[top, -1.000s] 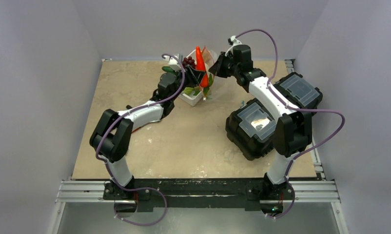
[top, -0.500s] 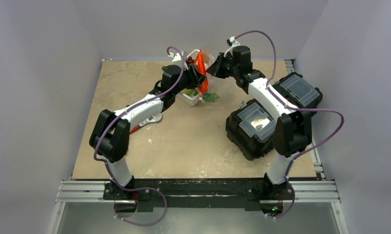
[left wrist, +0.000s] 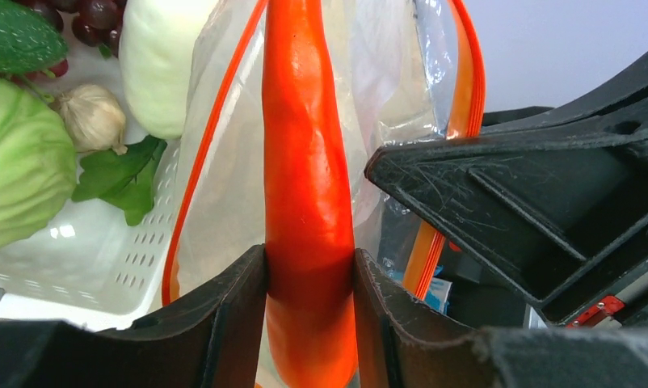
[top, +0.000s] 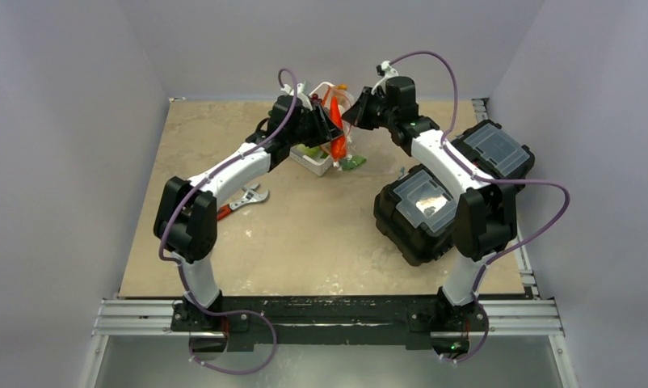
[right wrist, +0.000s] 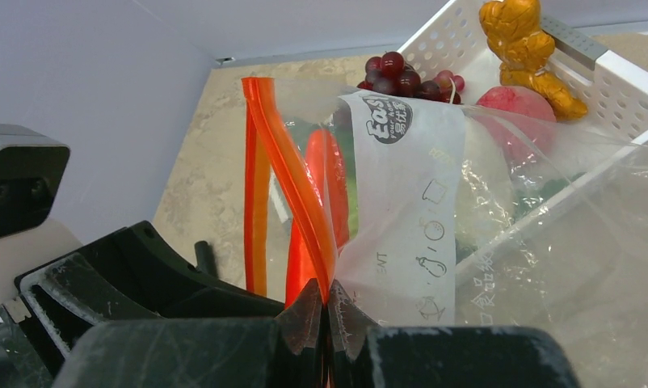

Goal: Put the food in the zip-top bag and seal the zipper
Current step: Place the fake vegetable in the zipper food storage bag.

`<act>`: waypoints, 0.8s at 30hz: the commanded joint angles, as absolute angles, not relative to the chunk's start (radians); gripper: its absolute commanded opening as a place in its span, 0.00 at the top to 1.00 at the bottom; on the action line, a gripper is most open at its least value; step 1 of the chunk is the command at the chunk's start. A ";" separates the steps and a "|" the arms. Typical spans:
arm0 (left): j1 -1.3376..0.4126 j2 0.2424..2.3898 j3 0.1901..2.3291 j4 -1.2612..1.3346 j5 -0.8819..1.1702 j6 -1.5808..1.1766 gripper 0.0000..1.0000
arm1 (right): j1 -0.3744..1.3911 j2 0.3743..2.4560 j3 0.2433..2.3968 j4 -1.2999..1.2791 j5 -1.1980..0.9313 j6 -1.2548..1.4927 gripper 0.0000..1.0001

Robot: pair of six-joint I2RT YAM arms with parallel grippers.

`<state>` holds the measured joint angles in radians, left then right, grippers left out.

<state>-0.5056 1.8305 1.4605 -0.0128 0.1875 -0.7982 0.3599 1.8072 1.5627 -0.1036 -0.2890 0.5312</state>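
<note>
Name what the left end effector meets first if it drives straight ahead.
Most likely the bag: the left end effector, shut on the carrot, points at its clear plastic. Depth is unclear; the basket lies left of that line.

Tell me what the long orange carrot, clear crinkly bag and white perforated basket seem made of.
Long orange carrot: likely plastic, glossy; highlights on smooth skin.
Clear crinkly bag: thin transparent plastic film; creases, glare.
White perforated basket: probably rigid moulded plastic; even rows of holes.
</note>
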 commanded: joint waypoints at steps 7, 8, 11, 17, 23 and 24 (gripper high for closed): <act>-0.499 1.833 1.524 -0.091 0.212 -0.855 0.96 | 0.363 1.773 1.572 -0.063 -0.334 0.547 1.00; -0.499 1.836 1.530 -0.094 0.202 -0.861 0.93 | 0.364 1.775 1.574 -0.069 -0.334 0.548 1.00; -0.499 1.831 1.543 -0.120 0.177 -0.876 0.75 | 0.363 1.782 1.590 -0.081 -0.357 0.564 1.00; -0.499 1.726 1.551 -0.205 0.190 -0.809 0.08 | 0.362 1.815 1.674 -0.203 -0.366 0.570 1.00; -0.500 1.656 1.692 -0.461 0.222 -0.740 0.07 | 0.362 1.841 1.748 -0.303 -0.347 0.554 1.00; -0.499 1.623 1.671 -0.466 0.206 -0.727 0.09 | 0.362 1.849 1.767 -0.322 -0.348 0.550 1.00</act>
<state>-0.5041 1.7691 1.6279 -0.3534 0.2115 -0.7956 0.3599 1.8400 1.6863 -0.2501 -0.3401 0.5579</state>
